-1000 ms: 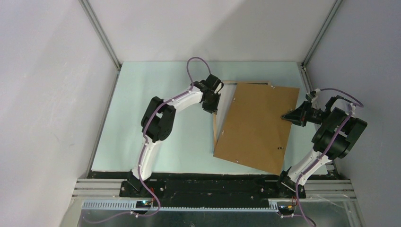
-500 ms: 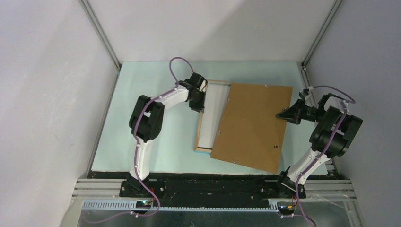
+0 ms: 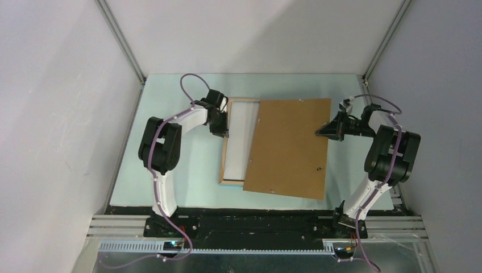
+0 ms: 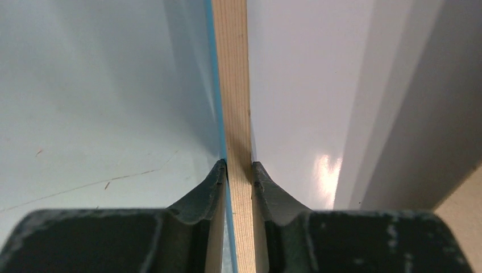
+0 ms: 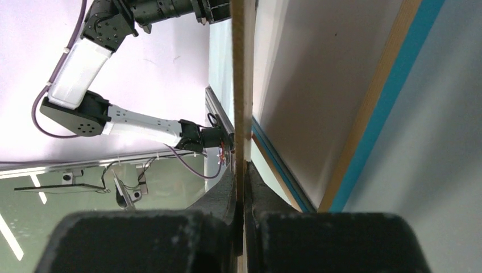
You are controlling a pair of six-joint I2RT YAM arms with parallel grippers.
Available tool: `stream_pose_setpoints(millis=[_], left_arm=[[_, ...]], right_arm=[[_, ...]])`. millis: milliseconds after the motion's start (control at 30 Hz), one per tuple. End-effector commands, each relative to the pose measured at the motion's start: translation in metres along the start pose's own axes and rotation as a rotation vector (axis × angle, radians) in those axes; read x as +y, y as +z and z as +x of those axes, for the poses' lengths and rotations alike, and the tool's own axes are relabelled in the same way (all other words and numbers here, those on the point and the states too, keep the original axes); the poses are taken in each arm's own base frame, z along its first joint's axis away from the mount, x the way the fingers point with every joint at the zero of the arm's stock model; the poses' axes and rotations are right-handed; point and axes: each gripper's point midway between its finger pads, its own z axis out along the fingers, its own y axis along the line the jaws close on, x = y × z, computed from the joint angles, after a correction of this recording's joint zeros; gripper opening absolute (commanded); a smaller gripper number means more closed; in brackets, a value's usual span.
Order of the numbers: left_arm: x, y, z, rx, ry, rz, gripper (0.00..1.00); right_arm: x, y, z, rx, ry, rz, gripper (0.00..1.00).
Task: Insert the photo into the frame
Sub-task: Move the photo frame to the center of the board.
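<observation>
The frame (image 3: 226, 149) lies on the table with its light wood back up, and a pale white surface fills its opening. My left gripper (image 3: 221, 126) is shut on its left rail; in the left wrist view the wood rail (image 4: 237, 85) with its blue edge is pinched between the fingers of the left gripper (image 4: 239, 168). My right gripper (image 3: 325, 131) is shut on the right edge of the plain brown backing board (image 3: 287, 148), which covers the frame's right part. In the right wrist view the board (image 5: 241, 85) is edge-on between the fingers of the right gripper (image 5: 243, 170). The photo is out of view.
The pale green table mat (image 3: 170, 165) is bounded by grey walls on the left, back and right, with aluminium posts (image 3: 122, 42) at the back corners. A black rail (image 3: 256, 224) with both arm bases runs along the near edge. The frame's blue front edge (image 5: 392, 85) shows under the board.
Both arms have moved left, carrying the frame and the board with them. The frame has slid out from under the board, and the board has turned squarer to the table.
</observation>
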Motion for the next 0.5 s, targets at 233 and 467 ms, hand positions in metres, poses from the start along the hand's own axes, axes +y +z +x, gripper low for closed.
stream_pose_setpoints(millis=[233, 467], left_arm=[[0.019, -0.027, 0.015, -0.005, -0.001, -0.002, 0.00], [0.027, -0.037, 0.010, -0.033, 0.010, -0.008, 0.11]], right_arm=[[0.027, 0.049, -0.029, 0.037, 0.031, -0.080, 0.00], [0.026, 0.077, -0.035, 0.095, 0.049, -0.110, 0.00]])
